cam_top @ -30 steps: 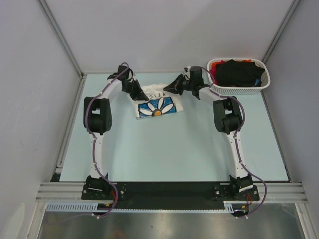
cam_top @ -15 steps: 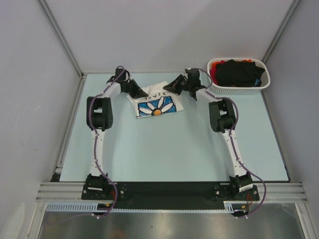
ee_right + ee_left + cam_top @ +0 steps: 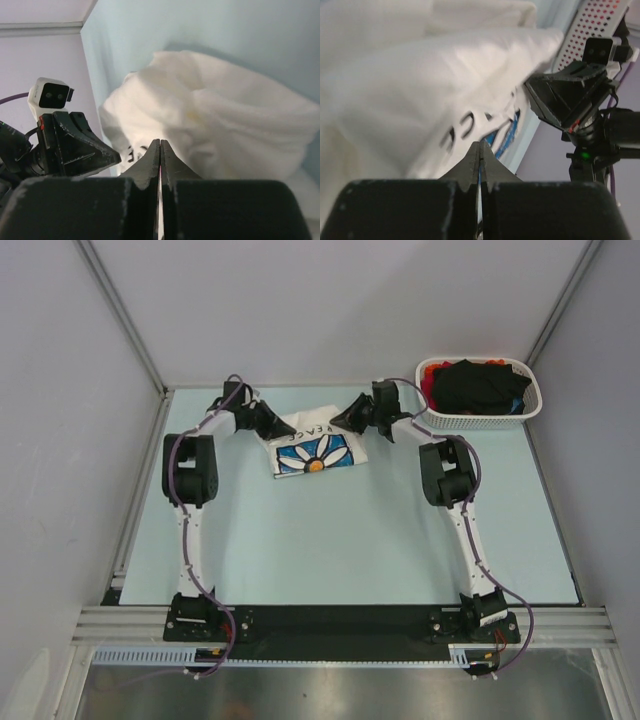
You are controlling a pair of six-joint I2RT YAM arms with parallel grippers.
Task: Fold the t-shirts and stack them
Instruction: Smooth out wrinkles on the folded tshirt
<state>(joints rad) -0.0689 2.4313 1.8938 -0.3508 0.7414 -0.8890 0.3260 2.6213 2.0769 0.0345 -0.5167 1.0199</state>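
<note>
Stretching across the top view, a pale blue-green table (image 3: 350,540) is carrying everything. The left arm (image 3: 190,475) and right arm (image 3: 450,475) are both reaching from the near edge toward the far side and bending inward toward each other. A white perforated basket (image 3: 480,422) is sitting in the far right corner, holding a black t-shirt (image 3: 480,385) on top and a red t-shirt (image 3: 428,375) showing at its left side.

A white t-shirt (image 3: 315,445) is lying partly folded at the far centre of the table, well left of the basket. Its long axis is running left to right, slightly tilted, with a blue-square daisy print (image 3: 315,453) facing up and dark lettering (image 3: 313,429) just beyond it.

The left gripper (image 3: 281,428) is pressing at the shirt's far left corner, and the right gripper (image 3: 336,420) is meeting its far right edge, so the cloth is lying between them and toward the near side, each arm about equally close. Both pairs of jaws are squeezed fully together; whether a thin fold is being pinched cannot be told.
</note>
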